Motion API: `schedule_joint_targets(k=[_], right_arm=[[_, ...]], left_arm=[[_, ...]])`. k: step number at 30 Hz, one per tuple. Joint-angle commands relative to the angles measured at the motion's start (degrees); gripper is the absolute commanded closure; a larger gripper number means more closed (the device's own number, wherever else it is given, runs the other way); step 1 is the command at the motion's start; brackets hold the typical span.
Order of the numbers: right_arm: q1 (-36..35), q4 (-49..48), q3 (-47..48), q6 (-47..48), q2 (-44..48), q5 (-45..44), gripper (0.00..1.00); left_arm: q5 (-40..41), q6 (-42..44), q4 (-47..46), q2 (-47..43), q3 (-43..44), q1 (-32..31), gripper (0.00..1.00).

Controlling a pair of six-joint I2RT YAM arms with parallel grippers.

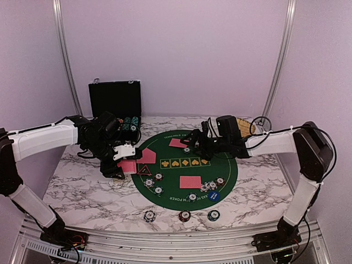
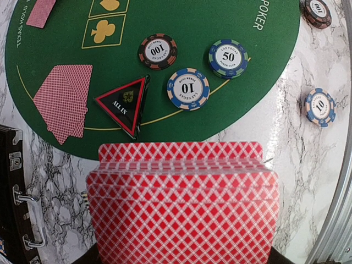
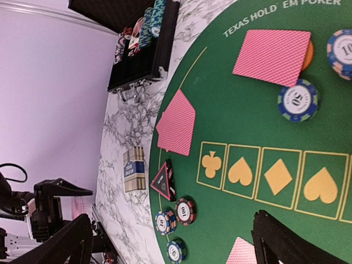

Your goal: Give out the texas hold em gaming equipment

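In left end effector [image 1: 125,164], red-backed deck [image 2: 184,203].

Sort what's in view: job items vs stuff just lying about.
Job:
card deck in the left claw
dealt cards
poker chips
ALL IN triangle marker
blue button
orange button, half under a card
black chip case

Lying about:
wicker basket
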State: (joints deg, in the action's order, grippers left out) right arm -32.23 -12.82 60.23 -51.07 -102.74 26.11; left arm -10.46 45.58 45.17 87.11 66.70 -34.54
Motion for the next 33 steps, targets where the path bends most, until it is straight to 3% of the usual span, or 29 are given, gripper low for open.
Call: schedule_joint_targets(k=[1,7,14,33], right_arm=[[-4.50,-0.32,1.61,1.02,1.01,1.69,0.01],[-12.62,-6.45,3.42,-1.48,-1.78,4.64,0.01],[-17.24,-14.45,6.39,-6.81,-8.32,8.92,0.02],[-20.47,-23.65,12.41,-13.66,-16.93,12.82,0.10]], left_arm=[[-1.42,-0.41,0.93,-1.03,1.91,0.18,0.78],[-1.73,-0.78,0.54,-0.56,2.32,0.11,0.78],[-2.41,-1.79,0.27,0.16,3.80,0.09,0.79],[-2.24,-2.25,0.27,0.76,4.61,-0.17,0.80]])
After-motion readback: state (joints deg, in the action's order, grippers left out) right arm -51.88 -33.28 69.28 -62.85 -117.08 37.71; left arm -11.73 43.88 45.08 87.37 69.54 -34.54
